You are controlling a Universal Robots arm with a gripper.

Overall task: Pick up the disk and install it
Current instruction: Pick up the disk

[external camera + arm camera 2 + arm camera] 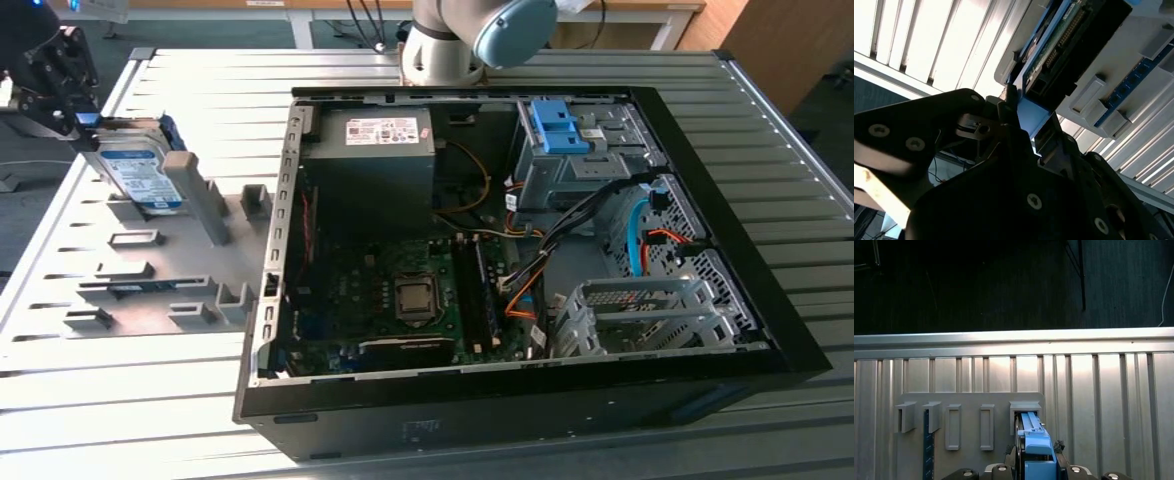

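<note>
A robotics lab or test workshop — a ribbed aluminium bench [214,70] carries an opened desktop computer case [534,410] with its boards bare, a grey slotted fixture plate [147,290] at the case's nine o'clock, the robot arm's base [447,45] at twelve o'clock, and wooden desks [627,10] with hanging cables [363,20] beyond.

Exterior view: even, cool daylight over the ribbed silver metal table [561,75] and the silver-grey disk with its white-and-blue label [138,172]. The inside of the open black computer case [400,300] lies in soft shadow. Second wrist view: strong backlight, the table slats blown out to white glare and the black gripper [1030,125] close to a silhouette. First wrist view: pale sheen along the table ridges, and the dark floor [979,285] beyond is nearly black.
</note>
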